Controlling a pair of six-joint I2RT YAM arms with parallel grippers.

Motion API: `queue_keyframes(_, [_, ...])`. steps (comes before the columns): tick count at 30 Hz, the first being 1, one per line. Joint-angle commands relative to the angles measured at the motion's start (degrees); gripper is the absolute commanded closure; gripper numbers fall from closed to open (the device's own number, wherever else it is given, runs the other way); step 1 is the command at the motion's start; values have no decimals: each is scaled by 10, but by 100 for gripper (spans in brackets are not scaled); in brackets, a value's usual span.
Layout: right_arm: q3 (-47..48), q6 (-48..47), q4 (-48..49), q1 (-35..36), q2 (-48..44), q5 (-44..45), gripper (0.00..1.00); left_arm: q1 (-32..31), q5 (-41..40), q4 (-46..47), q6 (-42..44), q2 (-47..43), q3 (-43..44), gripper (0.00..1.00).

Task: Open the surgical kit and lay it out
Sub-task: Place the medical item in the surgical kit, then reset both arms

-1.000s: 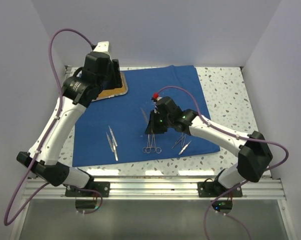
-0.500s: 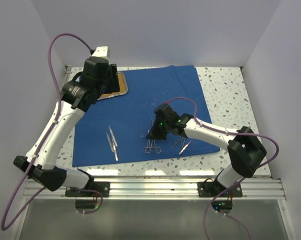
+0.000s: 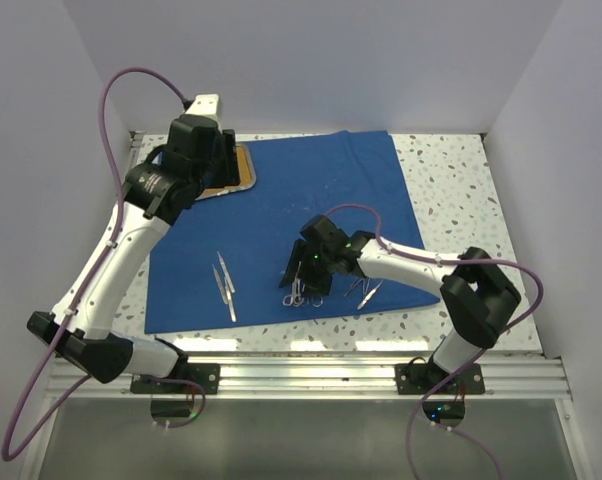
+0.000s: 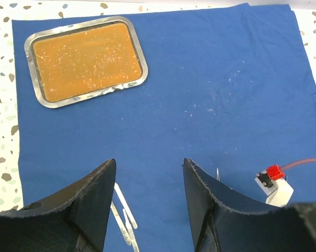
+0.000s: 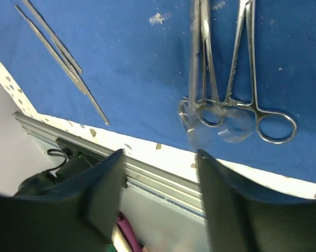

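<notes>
One blue cloth point(image 4: 210, 79) is lying spread on the surface point(image 3: 451, 170), carrying one tray point(image 4: 87, 60) far left and two ring-handled clamps point(image 5: 200, 52) at its near edge. The left claw point(image 4: 147, 168) and right claw point(image 5: 159, 157) are hovering released, empty.

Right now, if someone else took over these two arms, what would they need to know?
Left gripper: open, empty, hovering above the cloth by the tray.
Right gripper: open, empty, low over the clamps.
Cloth lies spread flat. The tray sits empty on its far left corner. Along the near edge: tweezers on the left, clamps in the middle, other slim tools to their right.
Done: kit unwrapped, tray emptied.
Left: perhaps separate the clamps, which lie bunched together.
</notes>
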Motion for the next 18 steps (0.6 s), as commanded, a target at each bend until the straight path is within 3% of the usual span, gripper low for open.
queue_keyframes(1, [20,-10,-37,1,-7,0,33,1,4,28,18,-17,-7,43])
queue_keyframes(8, [83,-56,-132,1,-56,69,32,2,1,31,29,-17,-2,43])
queue_keyframes(13, [176,-189,-164,1,-129,102,30,9,5,19,40,-20,0,43])
queue_keyframes(18, [192,-286,-202,1,-269,273,22,9,32,18,30,-49,-53,43])
